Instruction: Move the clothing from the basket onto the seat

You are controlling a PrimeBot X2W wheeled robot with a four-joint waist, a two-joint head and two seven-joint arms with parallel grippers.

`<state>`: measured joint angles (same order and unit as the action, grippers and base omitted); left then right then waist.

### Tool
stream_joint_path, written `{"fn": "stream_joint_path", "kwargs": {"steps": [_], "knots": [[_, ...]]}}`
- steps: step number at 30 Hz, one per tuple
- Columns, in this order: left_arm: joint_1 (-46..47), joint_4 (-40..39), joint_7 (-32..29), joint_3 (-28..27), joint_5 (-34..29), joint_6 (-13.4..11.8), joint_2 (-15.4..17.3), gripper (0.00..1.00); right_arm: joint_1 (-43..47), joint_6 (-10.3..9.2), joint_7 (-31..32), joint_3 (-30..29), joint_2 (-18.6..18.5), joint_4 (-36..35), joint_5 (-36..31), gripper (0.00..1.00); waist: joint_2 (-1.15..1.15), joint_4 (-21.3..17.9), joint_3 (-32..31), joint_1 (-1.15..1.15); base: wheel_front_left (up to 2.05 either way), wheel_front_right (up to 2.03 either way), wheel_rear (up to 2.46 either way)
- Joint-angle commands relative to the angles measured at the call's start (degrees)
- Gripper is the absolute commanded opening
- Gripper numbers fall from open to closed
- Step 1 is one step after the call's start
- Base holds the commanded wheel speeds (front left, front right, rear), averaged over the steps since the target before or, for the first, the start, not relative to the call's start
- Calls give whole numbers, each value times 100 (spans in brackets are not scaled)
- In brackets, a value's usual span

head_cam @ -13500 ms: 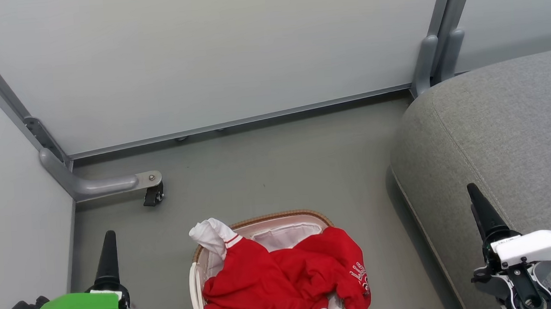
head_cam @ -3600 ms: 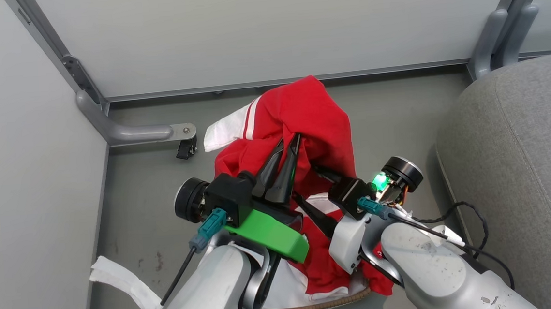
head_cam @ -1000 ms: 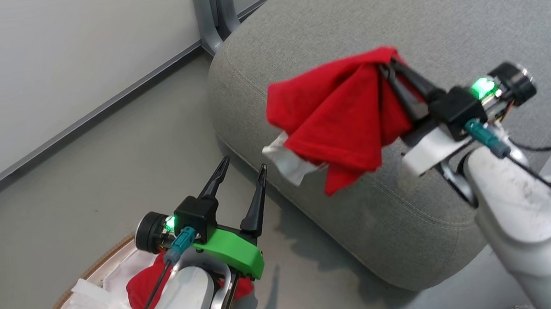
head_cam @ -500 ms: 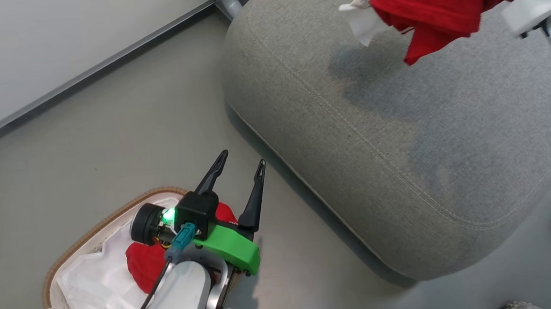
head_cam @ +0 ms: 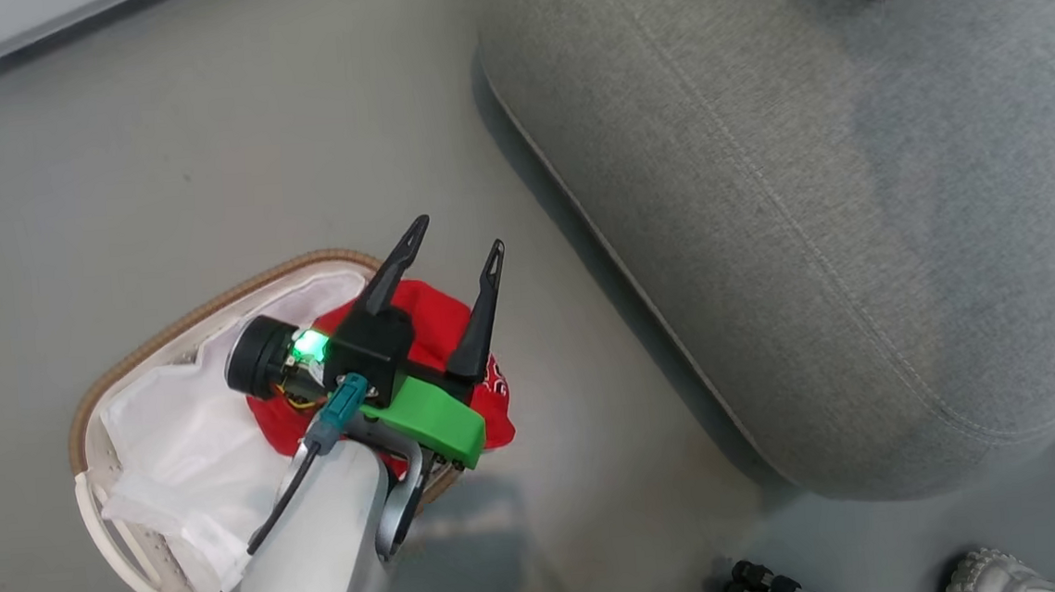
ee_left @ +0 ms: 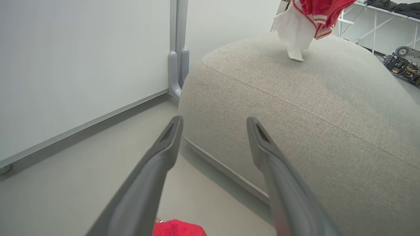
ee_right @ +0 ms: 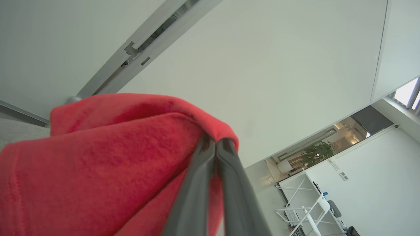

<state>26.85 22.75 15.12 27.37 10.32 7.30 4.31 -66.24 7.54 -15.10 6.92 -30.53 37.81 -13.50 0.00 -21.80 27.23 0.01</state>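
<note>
Right jaws clamp clothing [ee_right: 98,157] over grey seat [head_cam: 810,220] — left jaws apart.

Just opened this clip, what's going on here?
The robot is moving laundry. Its right gripper is shut on a red garment, which hangs above the grey seat and is not yet laid down. The left gripper is open and empty over the basket, where a second red garment lies on the white liner. So the job is only partly done.
</note>
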Motion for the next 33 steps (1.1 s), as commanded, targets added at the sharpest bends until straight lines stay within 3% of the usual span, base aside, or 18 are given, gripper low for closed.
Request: {"fn": "stream_joint_path", "kwargs": {"steps": [1,10,21,23,25,27,28,29,33], "knots": [[156,-10,5,31,-31,25,62,100,-98,-10,-9,-153,-22,74,-44,0,0,411,584,-1,0,0,0],[476,1,5,197,-26,27,152,100,401,-10,-6,-1154,169,280,-362,0,0,774,1096,-1,0,0,0],[417,80,5,63,-10,27,118,100,1676,-10,-6,-2509,910,434,-665,0,0,815,855,-1,0,0,0],[362,97,5,20,-16,27,88,100,1925,-10,-6,-2676,1001,391,-651,18,0,816,737,-1,0,0,0],[311,128,5,-39,-20,28,67,100,2198,-10,-6,-2772,1111,366,-650,23,0,824,600,-1,0,0,0],[233,157,5,-105,-15,28,40,100,2458,-10,-6,-2835,1202,278,-655,57,0,833,423,-1,0,0,0],[205,163,5,-154,-18,28,25,100,2586,-10,-6,-2857,1272,224,-606,90,0,835,342,-1,0,0,0],[169,178,5,-177,-28,28,13,100,2678,-10,-6,-2915,1325,159,-541,100,0,843,270,-1,0,0,0],[-44,215,5,-405,-15,11,-35,100,3108,-10,-6,-3035,1546,-179,-362,100,0,861,-54,-1,0,0,0]]}}
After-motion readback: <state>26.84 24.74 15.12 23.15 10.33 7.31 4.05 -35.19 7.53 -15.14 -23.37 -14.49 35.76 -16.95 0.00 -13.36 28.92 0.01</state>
